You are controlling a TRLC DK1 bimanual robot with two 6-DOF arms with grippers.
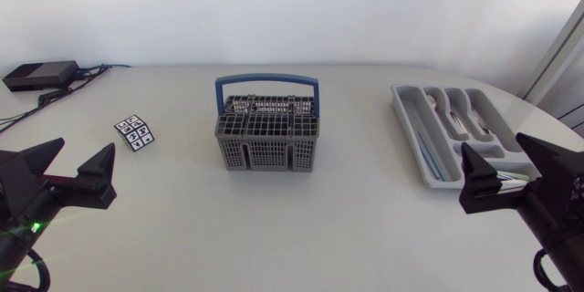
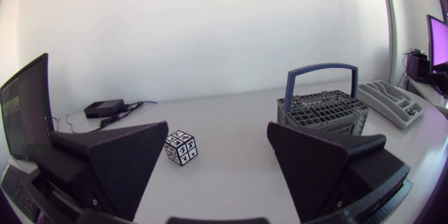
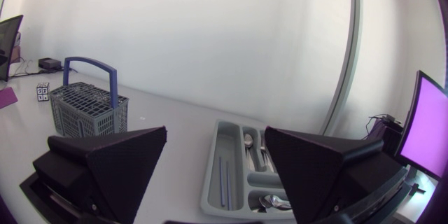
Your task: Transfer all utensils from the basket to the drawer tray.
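The tabletop (image 1: 274,228) is seen as plain white. The basket (image 1: 267,141) is coloured mid grey with a fine grid pattern, and its handle (image 1: 267,80) is blue. The drawer tray (image 1: 399,102) is light grey; silver utensils (image 1: 456,114) and thin blue sticks (image 1: 429,155) are seen in it. A cube (image 1: 135,131) is patterned with black-and-white squares. Both the left gripper (image 1: 85,147) and the right gripper (image 1: 494,143) are matte black.

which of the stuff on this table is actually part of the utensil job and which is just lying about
Part of the job: grey basket with blue handle; drawer tray; utensils already in the tray.
Just lying about: patterned cube; black box with cables.
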